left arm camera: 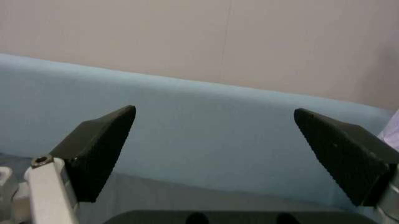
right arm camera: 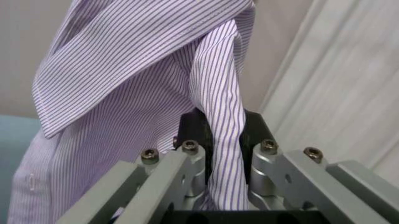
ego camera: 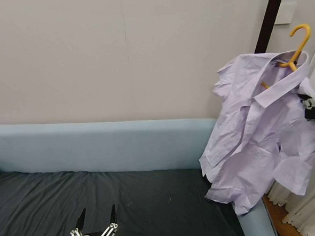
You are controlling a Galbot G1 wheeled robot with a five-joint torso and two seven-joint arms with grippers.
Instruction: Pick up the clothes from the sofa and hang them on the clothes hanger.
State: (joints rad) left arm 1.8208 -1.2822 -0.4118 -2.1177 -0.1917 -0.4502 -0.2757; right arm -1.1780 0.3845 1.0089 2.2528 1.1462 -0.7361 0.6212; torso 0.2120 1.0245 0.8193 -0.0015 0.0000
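1. Left gripper (ego camera: 98, 209): positioned low over the dark seat cover (ego camera: 40, 205) of the sofa (ego camera: 95, 146). The fingers are spread wide apart and hold nothing. In the left wrist view the left gripper (left arm camera: 214, 110) faces the light blue backrest (left arm camera: 206, 135), with the pale wall (left arm camera: 187, 37) above it.

2. Shirt (ego camera: 260, 128): a pale purple striped shirt, hung on a yellow hanger (ego camera: 298, 45). It is suspended in the air above the right end of the sofa. The lower hem hangs near the right armrest (ego camera: 254, 219). The hanger hook sits beside a dark wooden frame (ego camera: 271, 14), below its crossbar and apart from it.

3. Right gripper (ego camera: 313, 107): located at the right edge of the head view, against the shirt's shoulder and sleeve area. In the right wrist view the right gripper (right arm camera: 219, 129) is closed on a narrow fold of the shirt (right arm camera: 124, 84), with the fabric pinched between the two black pads (right arm camera: 192, 128).

4. A light curtain (ego camera: 313, 210) hangs to the right of the shirt.
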